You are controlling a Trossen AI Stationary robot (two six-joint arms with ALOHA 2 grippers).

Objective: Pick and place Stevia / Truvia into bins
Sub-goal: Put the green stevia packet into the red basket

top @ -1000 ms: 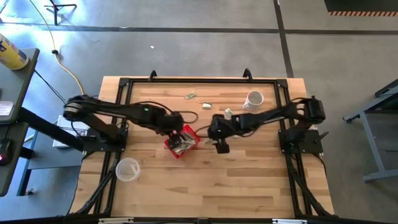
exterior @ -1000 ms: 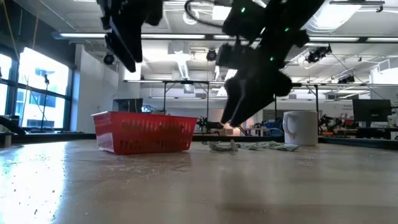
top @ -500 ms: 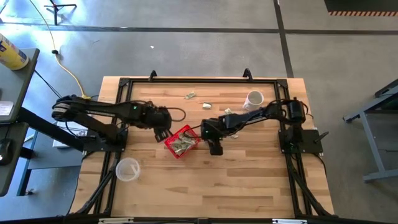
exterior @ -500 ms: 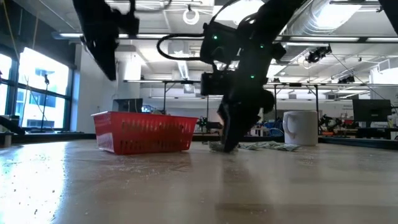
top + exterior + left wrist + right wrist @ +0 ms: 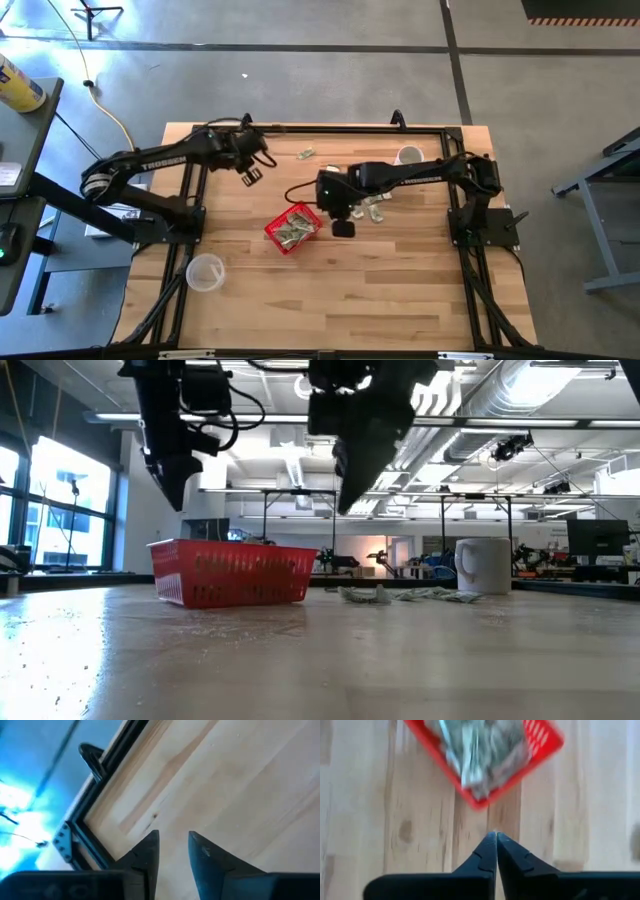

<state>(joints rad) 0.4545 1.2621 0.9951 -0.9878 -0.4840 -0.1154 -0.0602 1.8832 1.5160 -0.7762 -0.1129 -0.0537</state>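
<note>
Nearest the front of the worktop [image 5: 400, 290], the red mesh basket [image 5: 235, 580] sits where it was a second ago, with a heap of pale green and white Stevia sachets [image 5: 294, 232] inside it.

Just beside the basket's right side hangs the right gripper [image 5: 496, 836]. Half a second ago it was hovering lower over the worktop with its jaws spread. Now it has lifted higher and swung toward the basket, and its jaws are pressed tight together. Its wrist view looks down past the tips at the basket rim, and no paper shows between them. Whether it carried a sachet up cannot be told. If it did, the release belongs a little farther on, over the basket's middle; if not, the pick needs repeating.

Behind it, the loose sachets [image 5: 375, 210] lie flat in a small cluster, near the white mug [image 5: 408, 158]. Two more sachets [image 5: 306, 153] lie well apart from them toward the far edge, so the task is only partly done.

Farthest off, the left gripper [image 5: 173, 837] has pulled away from the basket, where it hovered a second ago, to the far left corner by the black frame. Its jaws have narrowed to a small gap with nothing between them. That looks like a finished drop and a retreat that leaves the basket free for the right arm.
</note>
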